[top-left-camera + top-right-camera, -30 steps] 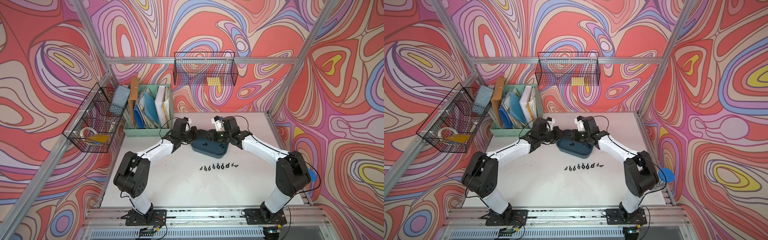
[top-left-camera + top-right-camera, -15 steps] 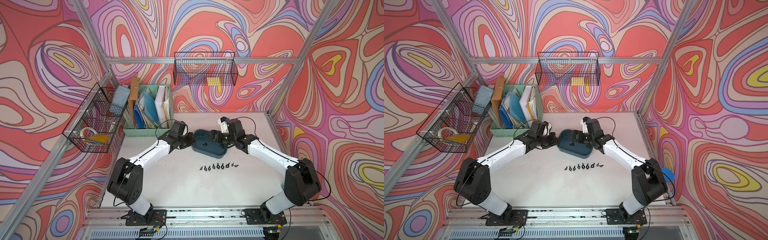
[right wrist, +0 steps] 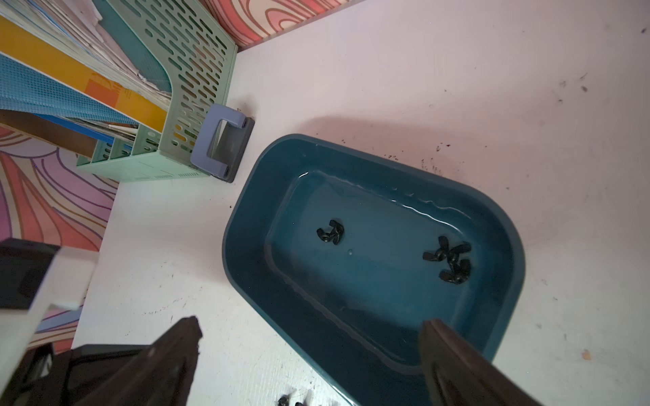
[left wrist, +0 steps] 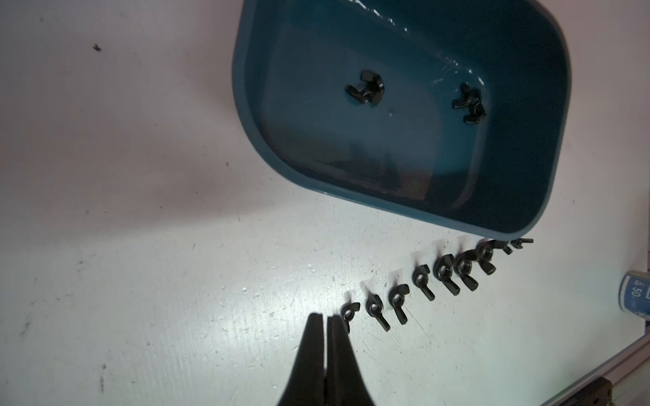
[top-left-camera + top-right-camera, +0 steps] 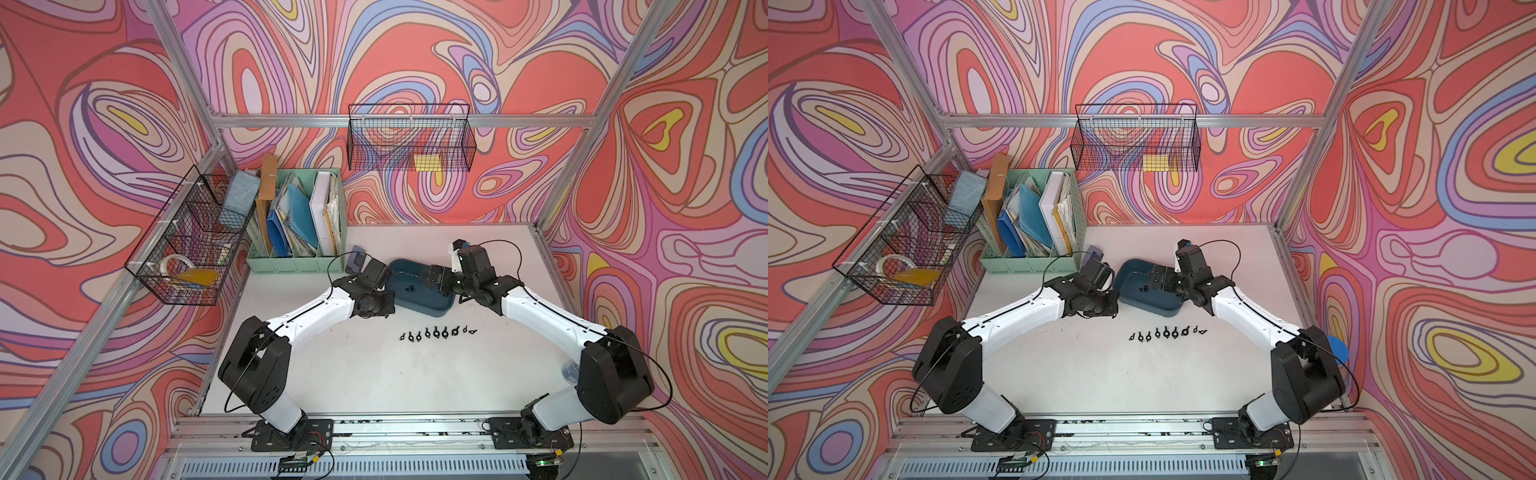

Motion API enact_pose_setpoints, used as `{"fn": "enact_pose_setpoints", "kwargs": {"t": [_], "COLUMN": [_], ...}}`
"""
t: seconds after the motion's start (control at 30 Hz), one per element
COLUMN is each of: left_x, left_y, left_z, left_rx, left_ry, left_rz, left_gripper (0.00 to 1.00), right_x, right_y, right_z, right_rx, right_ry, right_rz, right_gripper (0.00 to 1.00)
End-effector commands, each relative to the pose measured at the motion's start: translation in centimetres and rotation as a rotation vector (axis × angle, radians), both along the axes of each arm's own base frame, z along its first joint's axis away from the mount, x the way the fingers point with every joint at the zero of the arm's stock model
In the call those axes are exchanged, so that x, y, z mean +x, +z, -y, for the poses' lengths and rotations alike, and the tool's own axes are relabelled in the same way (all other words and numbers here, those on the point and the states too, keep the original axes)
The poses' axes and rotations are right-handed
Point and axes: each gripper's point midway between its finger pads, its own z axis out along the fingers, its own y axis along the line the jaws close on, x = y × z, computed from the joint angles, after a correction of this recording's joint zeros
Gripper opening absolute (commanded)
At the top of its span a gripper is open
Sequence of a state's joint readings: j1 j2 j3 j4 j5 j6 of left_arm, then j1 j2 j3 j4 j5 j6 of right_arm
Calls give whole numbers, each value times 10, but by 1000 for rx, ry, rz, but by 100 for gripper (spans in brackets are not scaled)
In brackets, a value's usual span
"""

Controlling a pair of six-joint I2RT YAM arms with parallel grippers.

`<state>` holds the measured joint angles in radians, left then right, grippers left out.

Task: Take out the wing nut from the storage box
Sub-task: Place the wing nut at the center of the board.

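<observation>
Both top views show the storage box (image 5: 424, 306) (image 5: 1154, 308) on the desk (image 5: 374, 374), just beyond a row of wing nuts (image 5: 436, 331). The left wrist view has the left gripper (image 4: 325, 318) closed beside that row. The right wrist view has the right gripper (image 3: 311, 325) wide open over the box, with a lone wing nut (image 3: 330, 232) and a touching pair (image 3: 450, 263) inside.

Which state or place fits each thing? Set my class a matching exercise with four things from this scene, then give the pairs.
Things:
1. left gripper
2. right gripper
3. storage box
4. row of wing nuts

Descriptions:
A. lined up on the table
B. open
C. shut
D. holds loose wing nuts

Pairs: 1-C, 2-B, 3-D, 4-A
</observation>
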<state>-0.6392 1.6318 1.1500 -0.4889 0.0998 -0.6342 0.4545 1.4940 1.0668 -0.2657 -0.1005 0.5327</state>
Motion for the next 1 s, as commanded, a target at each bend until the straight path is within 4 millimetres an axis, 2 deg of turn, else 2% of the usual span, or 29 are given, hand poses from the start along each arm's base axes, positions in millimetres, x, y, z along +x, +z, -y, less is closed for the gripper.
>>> {"fn": "enact_pose_setpoints", "kwargs": {"t": [0.0,0.23,0.5,0.97], "left_x": [-22,-37,-41,-42], "left_y": [-39,-70,-83,-95], "left_z": [0,14,13,14], "left_rx": [119,170,197,213], "left_ry": [-51,-98,-100,-106], "left_rz": [-75,-134,-161,-181], "left_gripper": [0,0,0,1], "right_x": [-4,-9,-10,-9], "right_y": [0,-4,-5,-6], "right_z": [20,25,24,22], "right_rx": [-43,-50,-46,-41], "right_ry": [-63,-75,-73,-71], "right_rz": [3,-14,-19,-26], "right_gripper": [98,98,98,98]}}
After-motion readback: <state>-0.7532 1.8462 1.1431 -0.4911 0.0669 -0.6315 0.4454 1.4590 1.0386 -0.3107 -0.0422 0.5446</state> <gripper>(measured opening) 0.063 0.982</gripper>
